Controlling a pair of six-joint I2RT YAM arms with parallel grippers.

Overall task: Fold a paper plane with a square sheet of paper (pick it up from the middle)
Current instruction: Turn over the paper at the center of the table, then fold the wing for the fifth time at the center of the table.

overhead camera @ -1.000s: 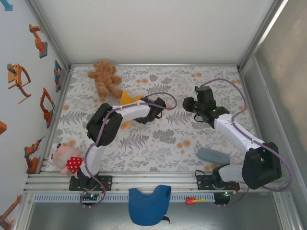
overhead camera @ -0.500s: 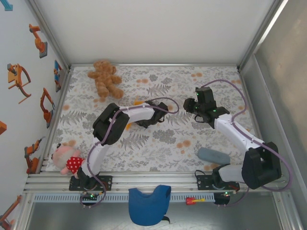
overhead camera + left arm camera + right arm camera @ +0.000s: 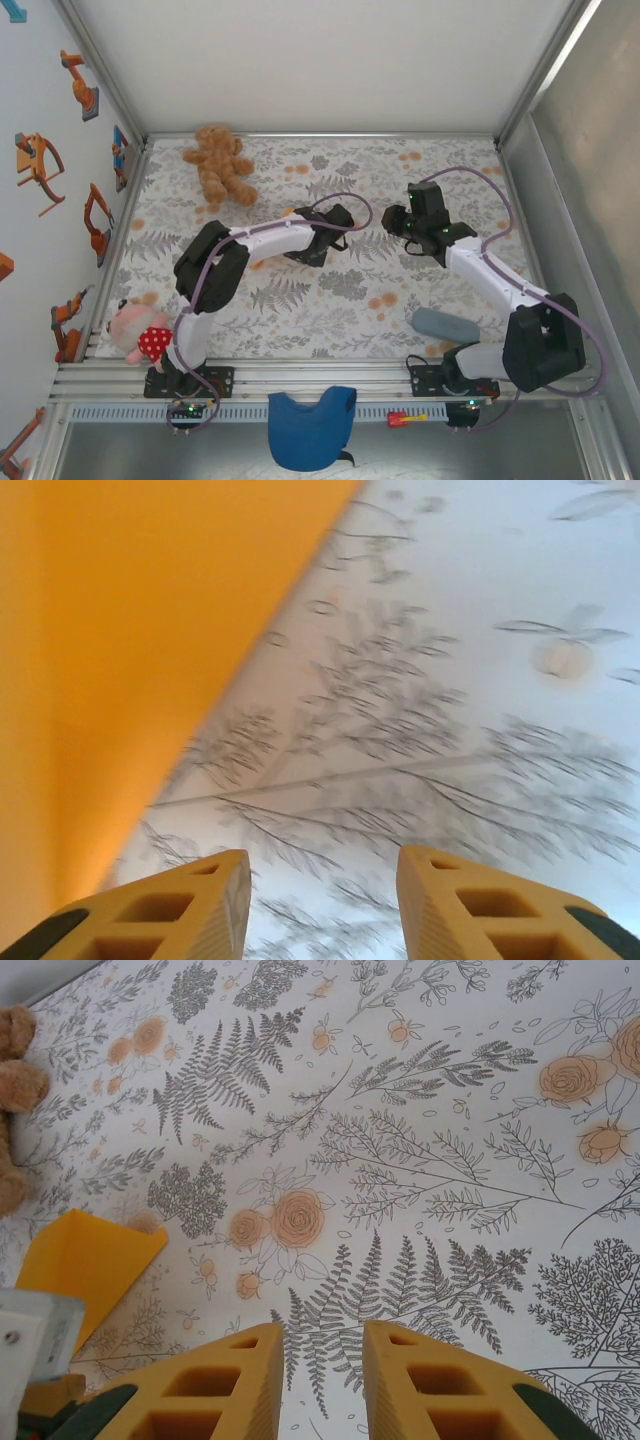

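The left arm has swung right, covering most of the paper (image 3: 120,630), and the left tool (image 3: 320,880) has widened. That arm reaches low over the mid-bench (image 3: 350,295). Its tool stands spread and empty, with the paper just to its left. The right tool (image 3: 322,1345) hovers beyond, jaws slightly apart, holding nothing. The teddy (image 3: 220,165) sits farthest back.
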